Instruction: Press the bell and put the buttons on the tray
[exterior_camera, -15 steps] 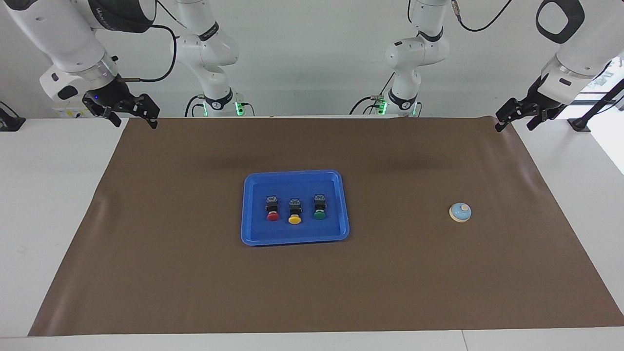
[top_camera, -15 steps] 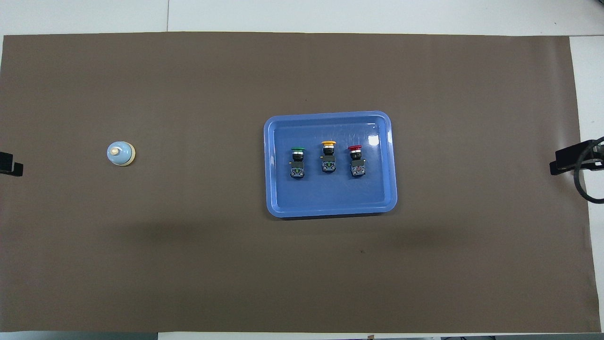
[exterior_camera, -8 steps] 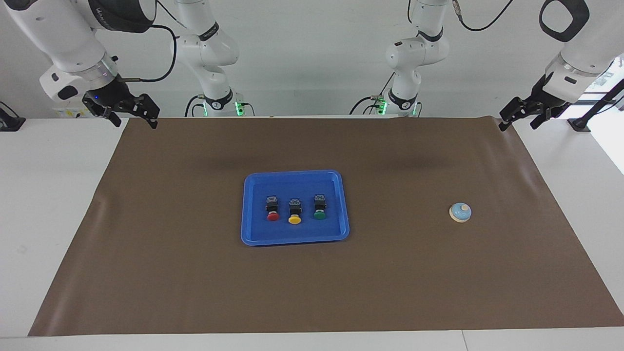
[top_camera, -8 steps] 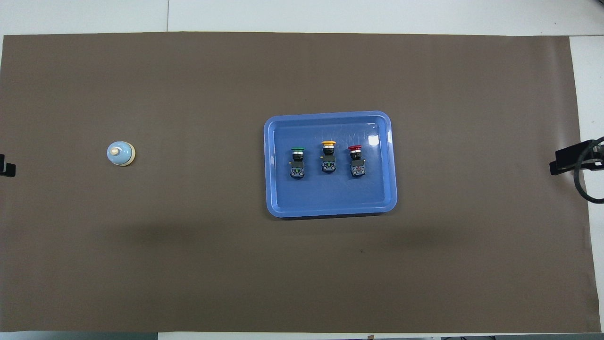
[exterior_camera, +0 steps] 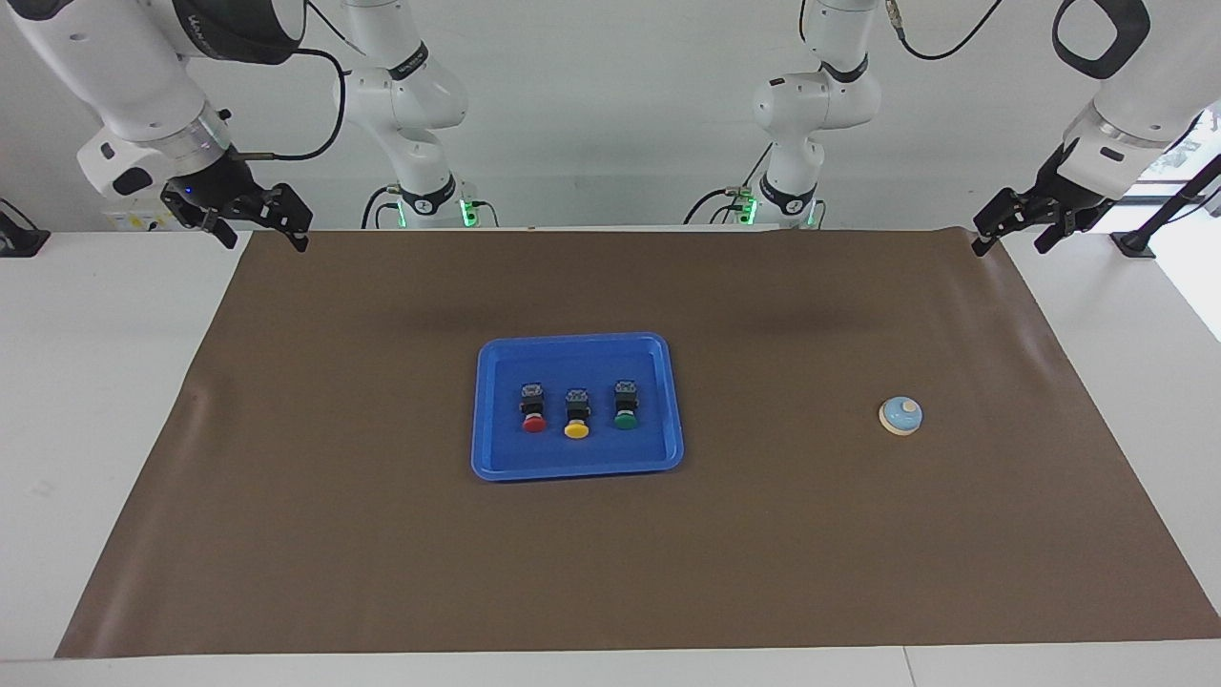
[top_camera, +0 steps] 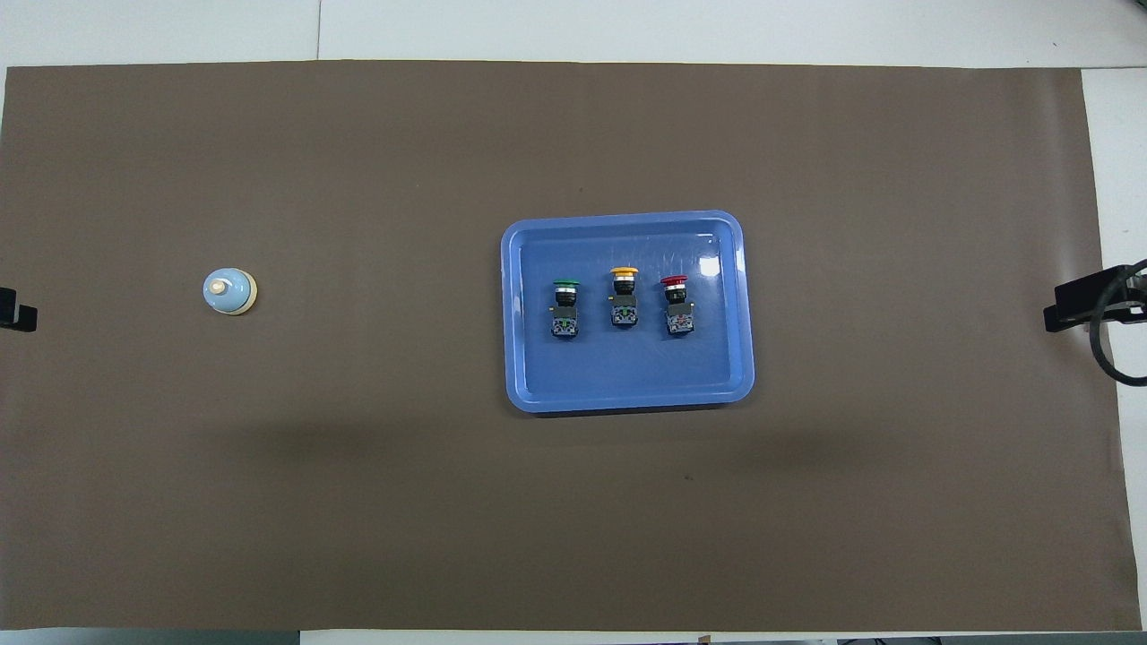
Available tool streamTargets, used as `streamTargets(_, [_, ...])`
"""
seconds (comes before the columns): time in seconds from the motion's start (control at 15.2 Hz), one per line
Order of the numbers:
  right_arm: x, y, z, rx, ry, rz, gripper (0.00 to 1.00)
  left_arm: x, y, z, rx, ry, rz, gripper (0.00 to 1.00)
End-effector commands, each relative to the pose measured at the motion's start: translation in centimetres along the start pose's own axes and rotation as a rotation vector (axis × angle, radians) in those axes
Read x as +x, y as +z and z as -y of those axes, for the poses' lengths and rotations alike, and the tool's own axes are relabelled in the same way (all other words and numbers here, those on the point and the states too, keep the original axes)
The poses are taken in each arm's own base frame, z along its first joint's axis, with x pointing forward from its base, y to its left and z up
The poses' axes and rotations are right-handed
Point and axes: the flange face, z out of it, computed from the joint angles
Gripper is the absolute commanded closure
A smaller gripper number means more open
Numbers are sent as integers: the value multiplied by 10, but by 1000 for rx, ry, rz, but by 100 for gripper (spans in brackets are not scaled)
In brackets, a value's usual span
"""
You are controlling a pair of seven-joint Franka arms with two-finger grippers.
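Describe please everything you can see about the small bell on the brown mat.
The bell is a small round light-blue dome on a cream base, with a cream knob on top. It looks smooth and hard, perhaps plastic or painted metal. It stands upright on the brown mat, alone, toward the left arm's end of the table, apart from the blue tray and about as far from the robots as the tray is. Nothing touches it except the mat.
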Motion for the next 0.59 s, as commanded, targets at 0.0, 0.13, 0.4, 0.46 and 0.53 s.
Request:
streamTargets(0.0, [-1, 0, 1, -6, 11, 5, 0, -2, -6, -4, 8, 11, 28, 0])
streamTargets(0.13, [-1, 0, 1, -6, 11, 3, 0, -4, -11, -6, 6, 14, 35, 0])
streamTargets(0.4, [-1, 0, 1, -6, 9, 5, 0, -4, -9, -24, 12, 70, 54, 0])
streamTargets(0.46, [-1, 0, 1, -6, 11, 5, 0, -4, -9, -25, 13, 79, 56, 0])
streamTargets(0.53, [-1, 0, 1, -6, 11, 5, 0, -4, -9, -27, 13, 84, 56, 0])
